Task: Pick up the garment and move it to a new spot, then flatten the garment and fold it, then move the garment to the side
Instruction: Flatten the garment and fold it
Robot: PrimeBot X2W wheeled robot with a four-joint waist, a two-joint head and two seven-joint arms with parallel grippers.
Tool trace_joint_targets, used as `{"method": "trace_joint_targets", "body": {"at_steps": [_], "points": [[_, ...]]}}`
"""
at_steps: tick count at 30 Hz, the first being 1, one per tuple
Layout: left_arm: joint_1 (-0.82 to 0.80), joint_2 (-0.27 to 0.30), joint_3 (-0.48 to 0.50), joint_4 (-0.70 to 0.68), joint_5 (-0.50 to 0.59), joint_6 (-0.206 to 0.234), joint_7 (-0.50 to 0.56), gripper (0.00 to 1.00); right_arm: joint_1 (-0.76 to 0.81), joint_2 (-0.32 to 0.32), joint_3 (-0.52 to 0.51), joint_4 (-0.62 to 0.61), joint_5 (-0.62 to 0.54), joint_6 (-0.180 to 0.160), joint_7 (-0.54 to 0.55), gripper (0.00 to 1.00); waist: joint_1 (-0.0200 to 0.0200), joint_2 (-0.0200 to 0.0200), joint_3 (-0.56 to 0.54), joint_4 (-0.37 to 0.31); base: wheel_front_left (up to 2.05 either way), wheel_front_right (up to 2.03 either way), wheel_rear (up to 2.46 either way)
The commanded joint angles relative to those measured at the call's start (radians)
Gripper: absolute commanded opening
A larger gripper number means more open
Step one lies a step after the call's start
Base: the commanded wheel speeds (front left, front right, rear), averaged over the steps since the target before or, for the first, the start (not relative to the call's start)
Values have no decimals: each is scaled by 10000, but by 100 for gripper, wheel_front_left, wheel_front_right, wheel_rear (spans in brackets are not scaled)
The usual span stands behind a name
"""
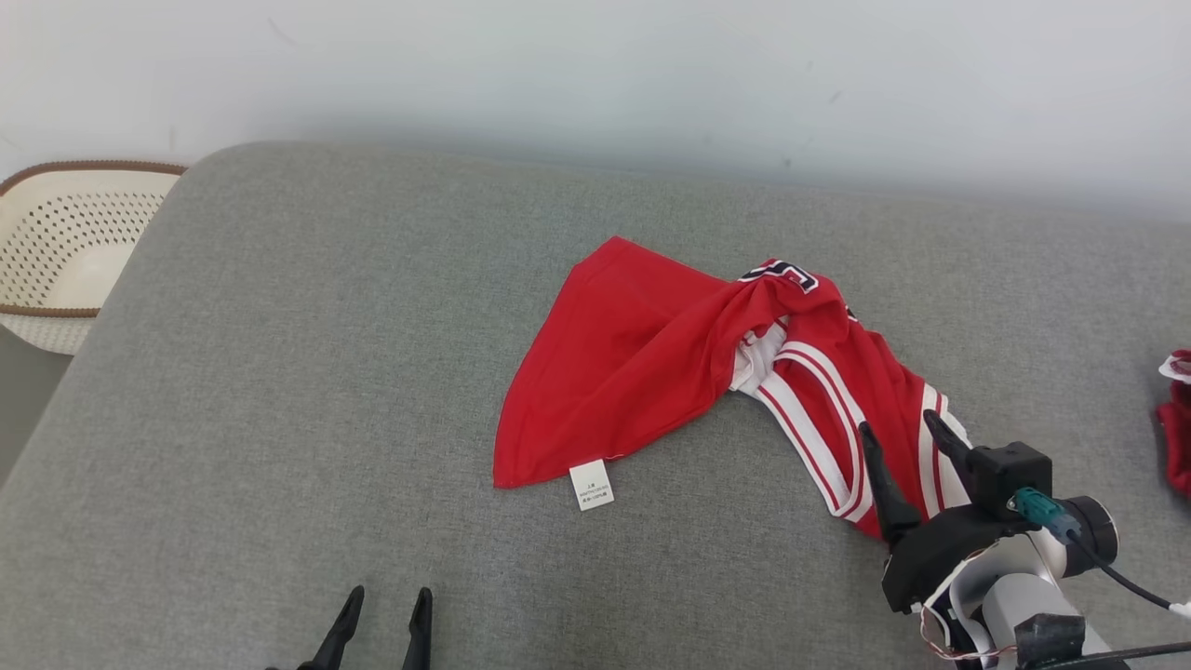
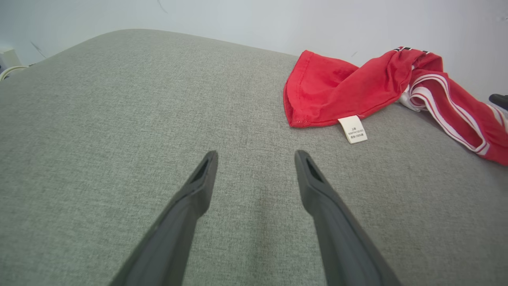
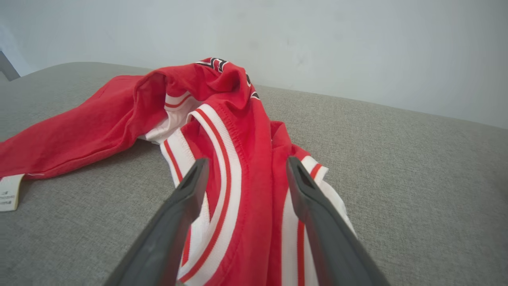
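A red garment (image 1: pixel 642 358) with white-striped trim and a white care label lies crumpled on the grey cushion (image 1: pixel 307 372), right of centre. My right gripper (image 1: pixel 901 426) is open over its striped near end, one finger on each side of a red fold, gripping nothing. In the right wrist view the garment (image 3: pixel 234 131) stretches away between the spread fingers of the right gripper (image 3: pixel 245 163). At the cushion's near edge, left of the garment, my left gripper (image 1: pixel 385 596) stands open over bare fabric. The left wrist view shows the left gripper (image 2: pixel 256 154) apart from the garment (image 2: pixel 349 91).
A perforated cream basket (image 1: pixel 65 247) with a brown rim stands off the cushion's left side. Another red cloth (image 1: pixel 1177 419) lies at the far right edge. A pale wall runs behind the cushion.
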Motion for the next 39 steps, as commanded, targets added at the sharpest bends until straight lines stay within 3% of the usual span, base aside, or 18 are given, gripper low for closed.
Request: {"method": "trace_joint_targets", "body": {"at_steps": [1, 10, 17, 18, 19, 20, 21, 31, 39], "points": [[217, 6, 28, 54, 91, -29, -11, 100, 114, 62, 48, -62, -77, 4, -3, 100, 1, 0, -73, -13, 0, 0, 0], [167, 6, -7, 106, 45, -118, -13, 100, -701, 162, 313, 710, -850, 2, -3, 100, 1, 0, -3, 470, 0, 0, 0], [67, 3, 8, 121, -29, -120, -11, 100, -1480, 251, -680, 2673, -2003, 4, -2, 100, 1, 0, 170, 1030, 0, 0, 0], [82, 4, -4, 112, -48, -123, -13, 100, -1555, 257, -837, 2890, -2100, 2, -2, 95, 1, 0, 203, 1080, 0, 0, 0], [101, 4, -5, 105, -71, -113, -11, 100, -1631, 260, -991, 3102, -2214, 2, -2, 60, 1, 0, 230, 1111, 0, 0, 0], [110, 4, -17, 94, -83, -103, -13, 100, -1710, 278, -1169, 3240, -2286, 2, -1, 43, 1, 0, 259, 1135, 0, 0, 0], [124, 3, -20, 83, -107, -75, -11, 100, -1761, 260, -1334, 3307, -2395, 4, -2, 0, 1, 0, 290, 1144, 0, 0, 0], [19, 3, 37, -64, -50, -85, -11, 100, -1641, -11, -2722, 2159, -2372, 2, -3, 0, 1, 0, 390, 807, 0, 0, 0], [5, 6, -85, -17, -69, -120, -11, 100, -1672, -995, -3556, 1931, -2353, 2, -2, 0, 1, 0, 348, 521, 0, 0, 0]]}}
